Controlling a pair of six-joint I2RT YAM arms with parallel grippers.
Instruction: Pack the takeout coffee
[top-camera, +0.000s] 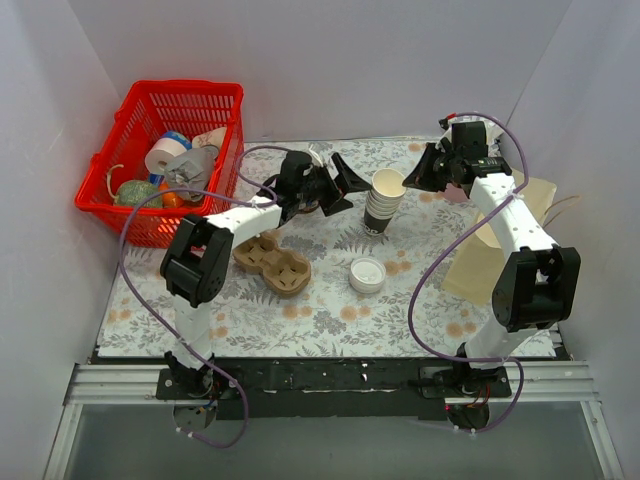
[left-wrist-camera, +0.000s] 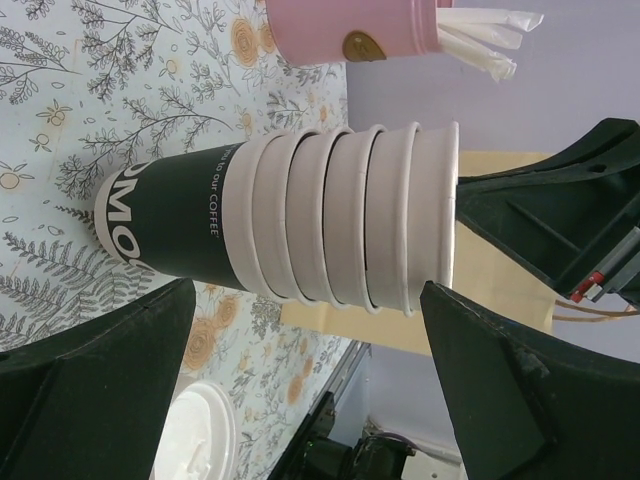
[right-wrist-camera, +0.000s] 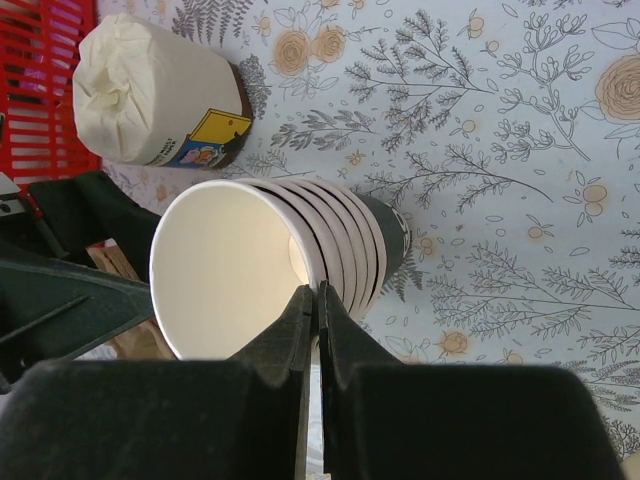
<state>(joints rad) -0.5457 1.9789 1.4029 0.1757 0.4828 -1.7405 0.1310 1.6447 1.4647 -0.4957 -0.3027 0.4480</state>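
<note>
Finds the left gripper (top-camera: 348, 190) spread as wide as it goes and gripping nothing, with the stack of paper cups (left-wrist-camera: 300, 225) just ahead of both fingers (left-wrist-camera: 90, 390), facing the gap. Shows the right gripper (right-wrist-camera: 313, 296) pressed almost shut, with only a hairline slit between the tips, right at the rim of the stack's topmost cup; the paper wall is pinched in that slit. Places a white cup lid flat on the flowered tablecloth (top-camera: 330, 320), on the base side of the left fingers, apart from them, and well apart from the right fingertips. Puts a cardboard cup carrier (top-camera: 272, 262) behind the left fingers toward the bases, a cream jar (right-wrist-camera: 150, 95) beyond the right tips past the stack, and a pink tin (left-wrist-camera: 350, 30) with wrapped straws beyond the stack from the left fingers.
</note>
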